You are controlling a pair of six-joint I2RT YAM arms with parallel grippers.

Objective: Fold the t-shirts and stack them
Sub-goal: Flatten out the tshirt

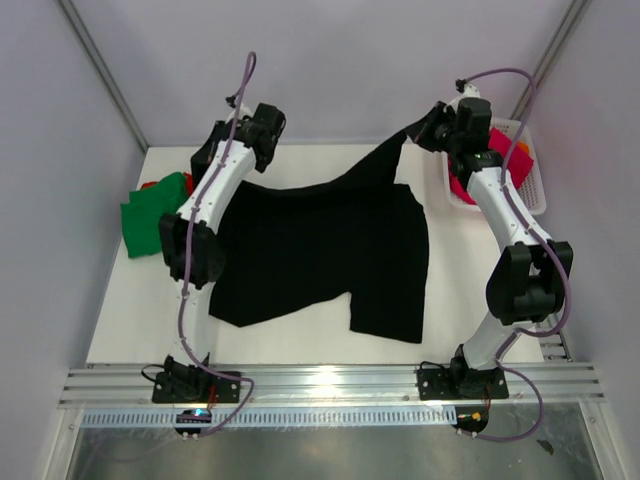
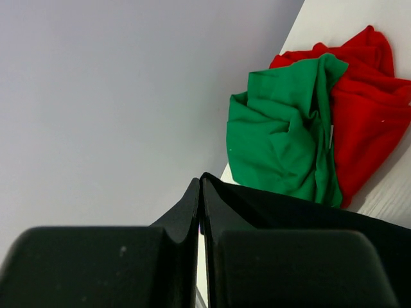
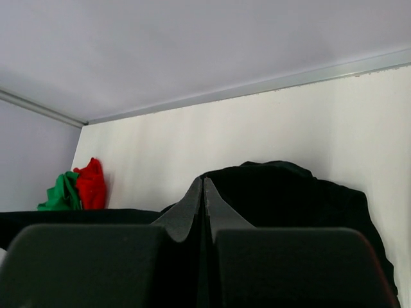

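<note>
**Black t-shirt gripped along its far side, first fold pending**

Left wrist view: the left hand has its fingers pressed fully together. Cloth of the black t-shirt runs from the tips, so it appears pinched. The green t-shirt and red t-shirt lie bunched and touching by the left edge of the worktop.
Right wrist view: the right hand is likewise closed, with black cloth bunched directly behind its tips.
Top view: the black t-shirt lies spread over the middle of the worktop. One portion is drawn up to the right hand near the far right corner. The basket at the right edge holds a pink t-shirt.
Judged step: folding the black t-shirt. The next move calls for the right hand to open and let go of its portion.
</note>
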